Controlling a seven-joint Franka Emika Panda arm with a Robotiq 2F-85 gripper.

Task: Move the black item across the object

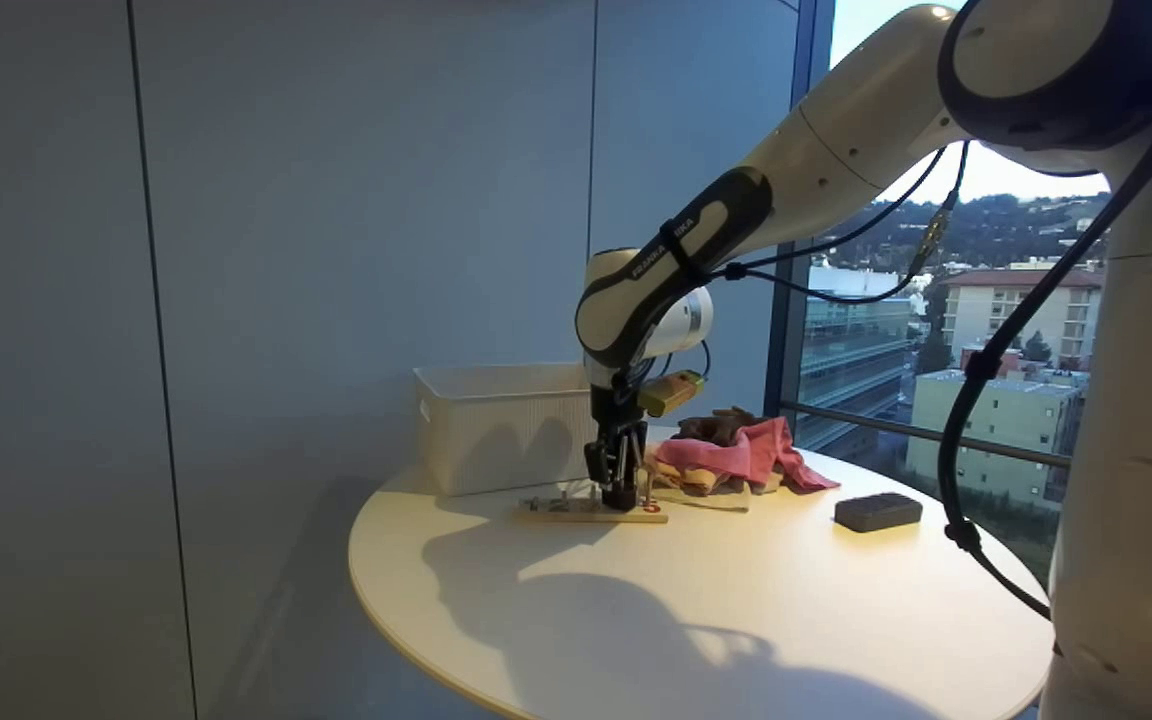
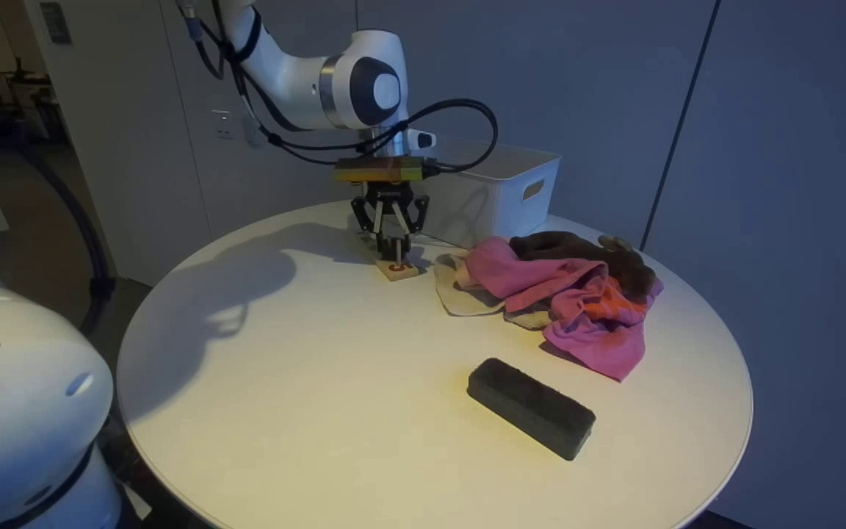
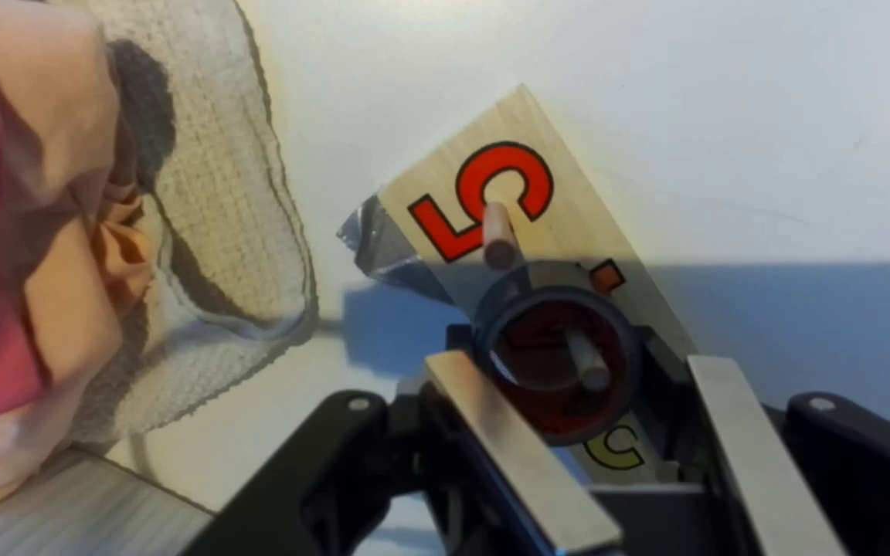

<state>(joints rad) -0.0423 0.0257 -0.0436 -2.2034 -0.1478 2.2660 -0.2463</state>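
The black item, a small dark hollow ring [image 3: 545, 417], is between my gripper's fingertips [image 3: 557, 347] in the wrist view. Both fingers touch its sides, so the gripper is shut on it. A peg shows inside the ring's opening. The object, a tan wooden strip [image 3: 580, 212] with upright pegs and printed numbers, lies beneath. The peg by the red 5 stands bare beside the ring. In both exterior views the gripper [image 1: 620, 488] [image 2: 393, 248] points down over the strip [image 1: 576, 517] [image 2: 398, 272], near its numbered 5 end. Whether the ring touches the strip I cannot tell.
A white box [image 1: 506, 440] [image 2: 467, 209] stands behind the strip. A heap of pink, tan and brown cloths [image 1: 736, 455] [image 2: 570, 286] lies close to the strip's 5 end. A flat black block [image 1: 878, 512] [image 2: 529, 404] lies apart on the round white table [image 2: 305, 411].
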